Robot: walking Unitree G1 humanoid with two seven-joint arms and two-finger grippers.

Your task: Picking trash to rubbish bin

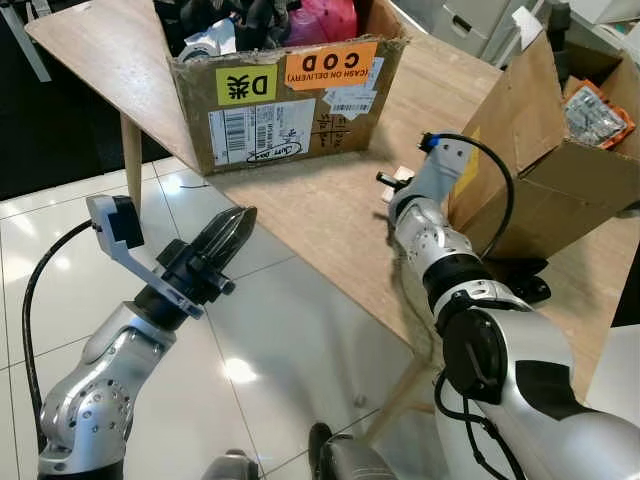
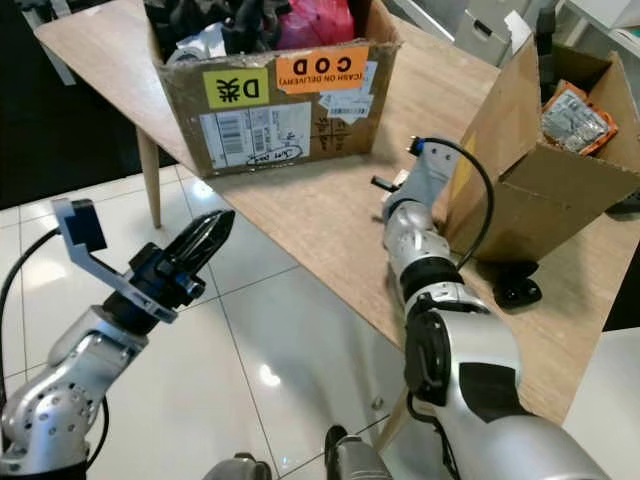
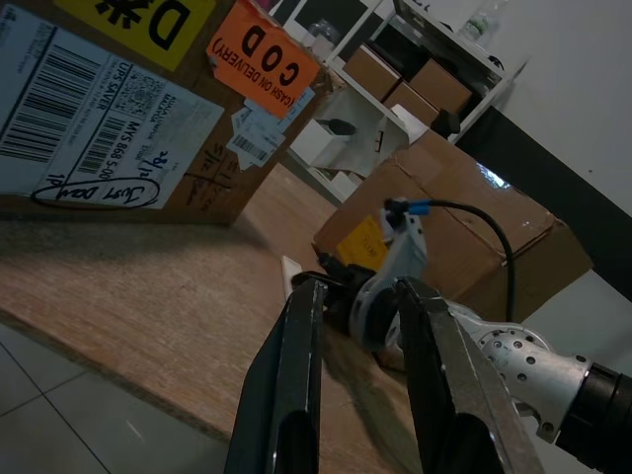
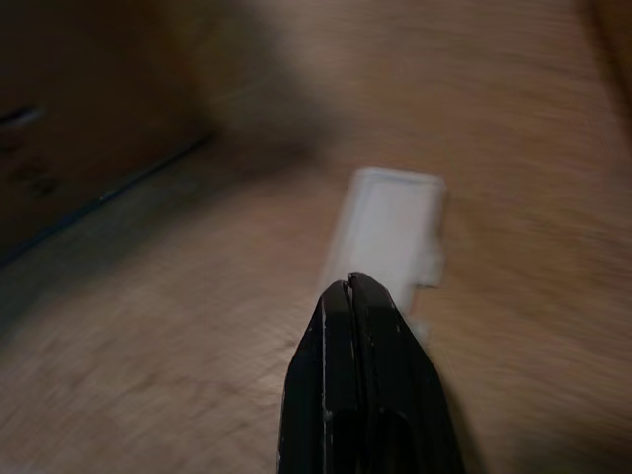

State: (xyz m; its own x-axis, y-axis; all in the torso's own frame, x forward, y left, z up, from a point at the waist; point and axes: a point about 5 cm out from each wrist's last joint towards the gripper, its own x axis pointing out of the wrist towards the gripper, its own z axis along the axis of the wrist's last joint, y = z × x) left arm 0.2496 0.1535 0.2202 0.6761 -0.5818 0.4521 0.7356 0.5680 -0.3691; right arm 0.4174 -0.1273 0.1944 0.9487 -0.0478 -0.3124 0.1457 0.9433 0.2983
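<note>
Centrally, the right gripper (image 4: 360,296), fingers pressed together, hovered over a white scrap (image 4: 390,227) on the table (image 1: 330,215); lower left, the left gripper (image 3: 360,326) stood slightly spread.

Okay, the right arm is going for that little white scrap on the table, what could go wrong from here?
1. The right gripper is shut just short of the white scrap; pushing on could shove it along the table instead of grasping it.
2. The tilted cardboard box stands right beside that arm; a swing might knock it.

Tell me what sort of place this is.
Probably an office or storeroom: a parcel box with shipping labels sits on a wooden table, an open carton beside it, more boxes on white shelving, and a glossy tiled floor.
</note>
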